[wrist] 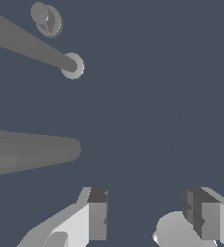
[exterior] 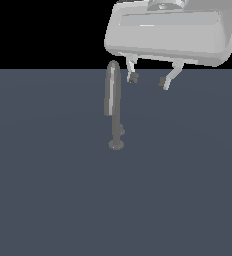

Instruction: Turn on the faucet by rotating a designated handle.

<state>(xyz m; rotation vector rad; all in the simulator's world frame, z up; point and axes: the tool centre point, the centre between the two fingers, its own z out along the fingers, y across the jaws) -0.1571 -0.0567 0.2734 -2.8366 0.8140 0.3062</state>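
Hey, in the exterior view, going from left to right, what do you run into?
Faucet with its arched spout, then the small handle jutting from its lower stem, then the open claw hanging above and clear of both, its two fingers spread apart.

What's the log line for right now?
gripper: open, empty, raised | faucet: upright, untouched | handle: low on stem, not gripped | contact: none
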